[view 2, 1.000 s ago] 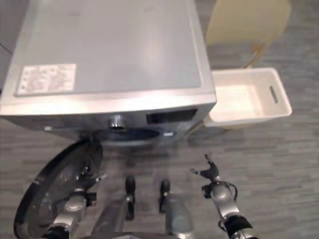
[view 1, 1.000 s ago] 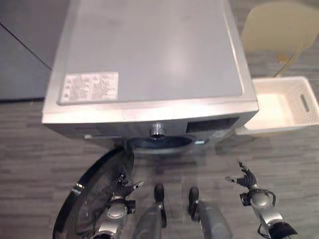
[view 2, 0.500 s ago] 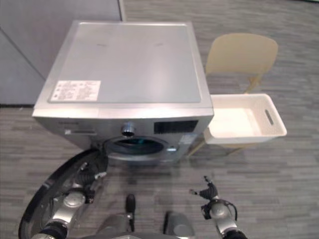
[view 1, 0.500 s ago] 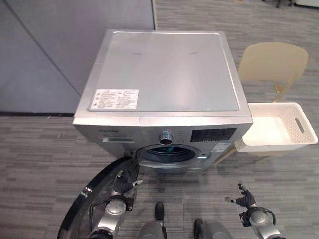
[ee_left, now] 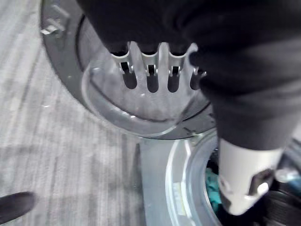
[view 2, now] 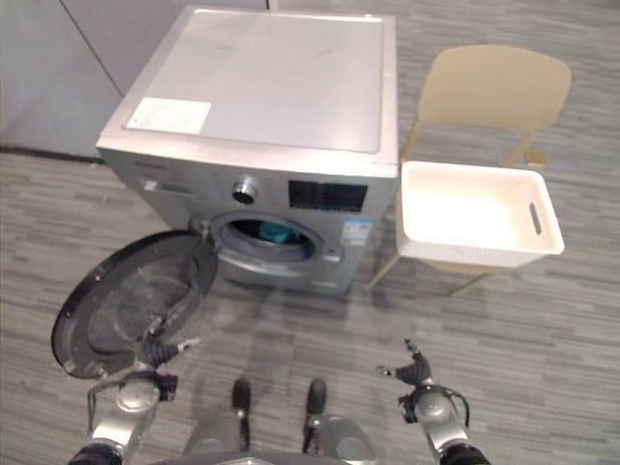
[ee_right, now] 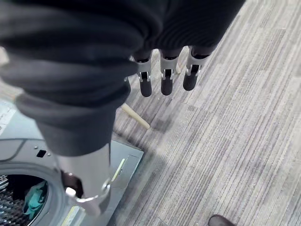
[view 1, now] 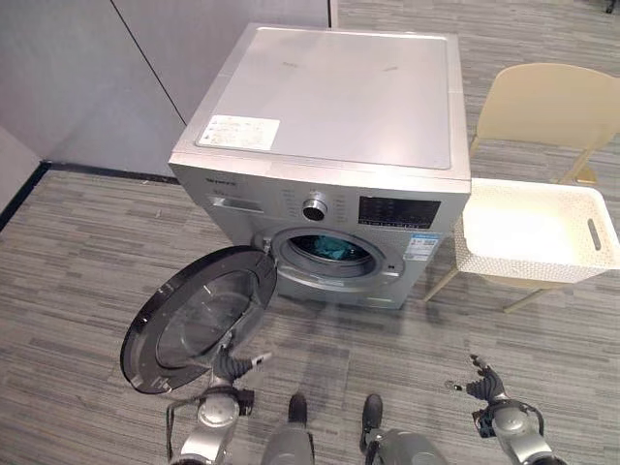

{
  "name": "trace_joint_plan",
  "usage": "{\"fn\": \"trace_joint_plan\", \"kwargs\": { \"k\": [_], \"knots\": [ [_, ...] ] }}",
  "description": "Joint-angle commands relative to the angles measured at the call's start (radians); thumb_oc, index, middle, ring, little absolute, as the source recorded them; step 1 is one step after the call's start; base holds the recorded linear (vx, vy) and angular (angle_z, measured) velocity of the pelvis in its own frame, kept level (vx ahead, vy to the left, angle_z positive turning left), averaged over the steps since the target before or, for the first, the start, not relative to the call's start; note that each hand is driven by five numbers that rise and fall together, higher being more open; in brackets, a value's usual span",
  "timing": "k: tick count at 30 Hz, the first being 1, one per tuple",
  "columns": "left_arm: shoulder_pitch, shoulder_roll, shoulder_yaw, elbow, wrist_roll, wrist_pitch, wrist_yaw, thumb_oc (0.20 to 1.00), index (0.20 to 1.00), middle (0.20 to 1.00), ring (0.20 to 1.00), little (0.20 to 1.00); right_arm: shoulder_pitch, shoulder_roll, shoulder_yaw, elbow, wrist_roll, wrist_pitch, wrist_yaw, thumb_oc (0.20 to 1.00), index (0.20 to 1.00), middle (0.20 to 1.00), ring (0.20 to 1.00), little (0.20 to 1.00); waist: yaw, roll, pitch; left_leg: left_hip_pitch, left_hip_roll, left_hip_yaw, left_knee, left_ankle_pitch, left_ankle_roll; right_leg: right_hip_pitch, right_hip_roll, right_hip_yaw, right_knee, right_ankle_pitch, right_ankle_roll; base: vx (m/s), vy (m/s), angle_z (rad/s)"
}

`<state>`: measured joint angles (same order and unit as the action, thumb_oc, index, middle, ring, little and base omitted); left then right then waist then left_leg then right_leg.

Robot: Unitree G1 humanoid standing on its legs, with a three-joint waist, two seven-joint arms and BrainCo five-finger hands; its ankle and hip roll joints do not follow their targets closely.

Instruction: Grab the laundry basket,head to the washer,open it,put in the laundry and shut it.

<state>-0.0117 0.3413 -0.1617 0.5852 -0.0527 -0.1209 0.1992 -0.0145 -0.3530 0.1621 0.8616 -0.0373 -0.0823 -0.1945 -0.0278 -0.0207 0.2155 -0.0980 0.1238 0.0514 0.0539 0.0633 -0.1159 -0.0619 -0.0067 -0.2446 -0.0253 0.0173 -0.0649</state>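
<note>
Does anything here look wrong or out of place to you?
Little stands out. The washer's round door hangs wide open with teal laundry inside the drum, so it is not yet shut. The white laundry basket sits empty on a chair beside the machine. Nothing looks spilled or damaged.

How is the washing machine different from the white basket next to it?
The washing machine is silver and big; the basket is white and smaller. The washing machine stands on the floor; the basket sits on a chair. The washing machine has teal laundry inside; the basket looks empty.
</note>
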Motion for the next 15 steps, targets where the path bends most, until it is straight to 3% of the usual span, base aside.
{"fn": "trace_joint_plan", "kwargs": {
  "k": [1, 4, 8, 9, 15],
  "knots": [
    [-0.015, 0.045, 0.016, -0.026, 0.073, -0.025, 0.046, 1.0, 1.0, 1.0, 1.0, 1.0, -0.009, -0.003, -0.009, -0.014, 0.015, -0.028, -0.003, 1.0, 1.0, 1.0, 1.0, 1.0, 0.009, -0.01, -0.043, -0.066, -0.05, 0.002, -0.016, -0.037, 0.054, 0.038, -0.049, 0.064, 0.042, -0.147, 0.138, 0.14, 0.195, 0.4],
    [-0.037, 0.072, 0.018, -0.077, 0.103, -0.028, 0.063, 1.0, 1.0, 1.0, 1.0, 1.0, -0.006, -0.002, -0.015, -0.006, 0.01, -0.025, -0.002, 1.0, 1.0, 1.0, 1.0, 1.0, -0.001, -0.008, -0.061, -0.043, -0.073, -0.011, -0.042, -0.048, 0.063, 0.047, -0.062, 0.067, 0.055, -0.15, 0.146, 0.12, 0.175, 0.25],
    [-0.131, 0.208, 0.018, -0.118, 0.216, -0.03, 0.087, 1.0, 1.0, 1.0, 1.0, 1.0, -0.012, -0.009, -0.004, -0.043, 0.004, -0.029, 0.02, 1.0, 1.0, 1.0, 1.0, 1.0, -0.01, -0.013, -0.085, -0.013, -0.095, 0.006, -0.06, -0.069, 0.079, 0.054, -0.086, 0.086, 0.078, -0.148, 0.169, 0.13, 0.166, 0.09],
    [-0.131, 0.209, 0.017, -0.118, 0.216, -0.03, 0.087, 1.0, 1.0, 1.0, 1.0, 1.0, -0.012, -0.008, -0.005, -0.043, 0.004, -0.028, 0.02, 1.0, 1.0, 1.0, 1.0, 1.0, -0.009, -0.014, -0.085, -0.013, -0.096, 0.006, -0.06, -0.069, 0.079, 0.054, -0.086, 0.087, 0.079, -0.149, 0.169, 0.07, 0.086, -0.15],
    [-0.289, 0.344, 0.015, 0.093, 0.273, 0.011, 0.126, 1.0, 1.0, 1.0, 1.0, 1.0, -0.024, -0.03, 0.029, -0.064, -0.013, -0.026, 0.04, 1.0, 1.0, 1.0, 1.0, 1.0, -0.027, -0.016, -0.092, -0.014, -0.106, 0.039, -0.08, -0.079, 0.096, 0.016, -0.103, 0.12, 0.076, -0.12, 0.196, 0.05, 0.093, -0.16]
  ]
}}
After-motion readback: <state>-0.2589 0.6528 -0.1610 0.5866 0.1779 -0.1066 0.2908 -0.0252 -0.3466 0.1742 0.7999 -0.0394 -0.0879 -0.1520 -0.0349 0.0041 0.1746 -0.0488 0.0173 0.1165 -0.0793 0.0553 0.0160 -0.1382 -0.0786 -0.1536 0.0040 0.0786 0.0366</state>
